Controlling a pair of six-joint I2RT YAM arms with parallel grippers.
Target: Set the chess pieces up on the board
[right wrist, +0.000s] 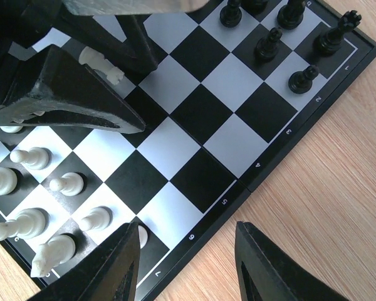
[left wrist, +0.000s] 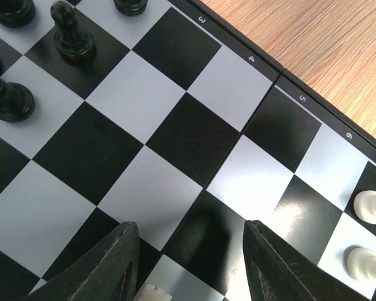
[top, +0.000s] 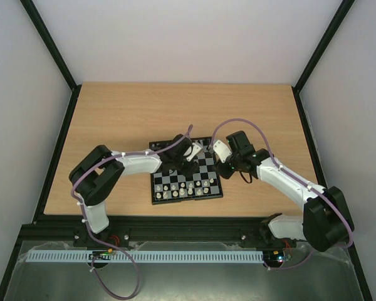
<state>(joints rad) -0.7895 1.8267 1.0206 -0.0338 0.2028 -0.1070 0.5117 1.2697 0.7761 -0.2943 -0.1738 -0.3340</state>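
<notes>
The board [top: 187, 200] lies at the table's middle; it also shows in the left wrist view [left wrist: 138, 94] and the right wrist view [right wrist: 200, 113]. Cream-white pieces [top: 185, 188] stand in its near rows [right wrist: 25, 157]. Black pieces [left wrist: 72, 37] stand in the far rows [right wrist: 269, 44]. My left gripper [top: 178, 164] hovers low over the board's middle, open [left wrist: 191, 251]. A cream piece [left wrist: 155, 292] sits between its fingers, close to the left one; the right wrist view shows it too [right wrist: 100, 64]. My right gripper [top: 222, 168] is open and empty [right wrist: 185, 251] over the board's right edge.
The wooden table [top: 113, 125] is walled by white panels with black frame bars. The two grippers are close together over the board; the left gripper's fingers [right wrist: 69, 94] fill the upper left of the right wrist view. Purple cables loop over both arms.
</notes>
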